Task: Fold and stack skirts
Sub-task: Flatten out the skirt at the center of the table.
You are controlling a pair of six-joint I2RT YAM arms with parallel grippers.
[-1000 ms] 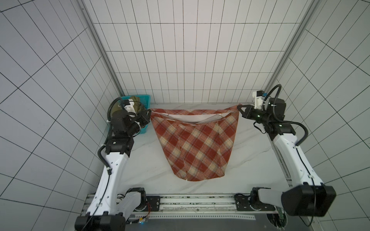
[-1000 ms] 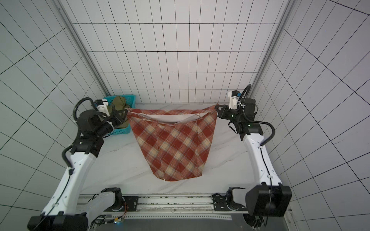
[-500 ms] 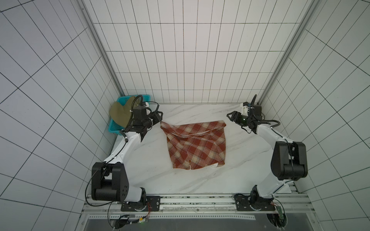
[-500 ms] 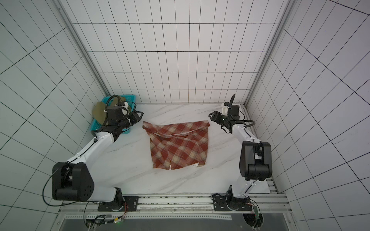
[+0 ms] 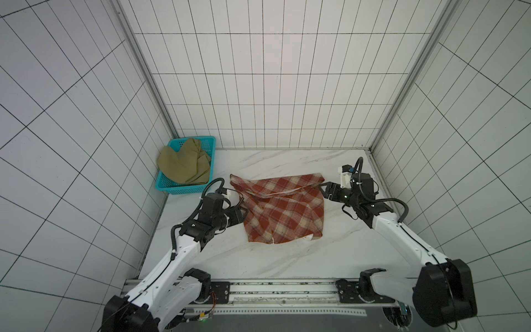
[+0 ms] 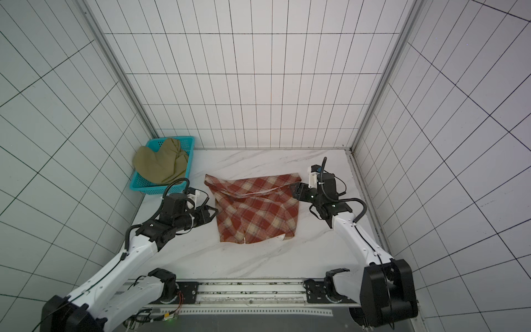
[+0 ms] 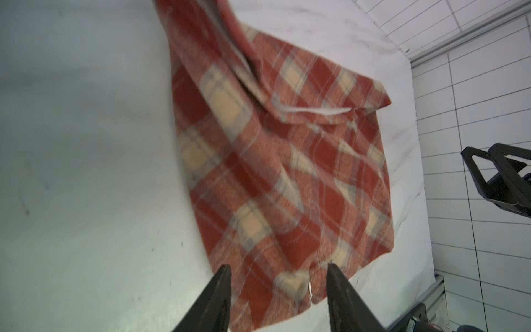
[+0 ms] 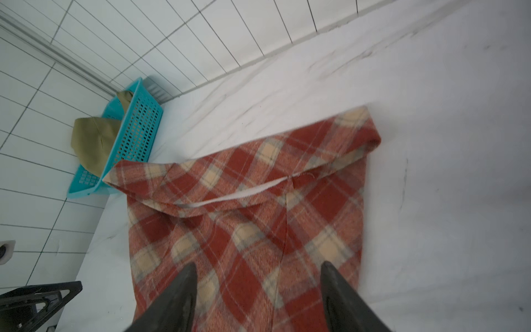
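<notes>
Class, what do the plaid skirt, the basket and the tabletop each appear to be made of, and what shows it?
Plaid skirt: thick woven cloth, probably wool-like; matte, fuzzy weave. Basket: likely moulded plastic; smooth teal walls, regular holes. Tabletop: white, grey-veined marble look; stone or printed laminate cannot be told.

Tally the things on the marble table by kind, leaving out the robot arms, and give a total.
Skirts: 2, the plaid skirt and the olive skirt
Baskets: 1, the teal basket
Total: 3
</notes>
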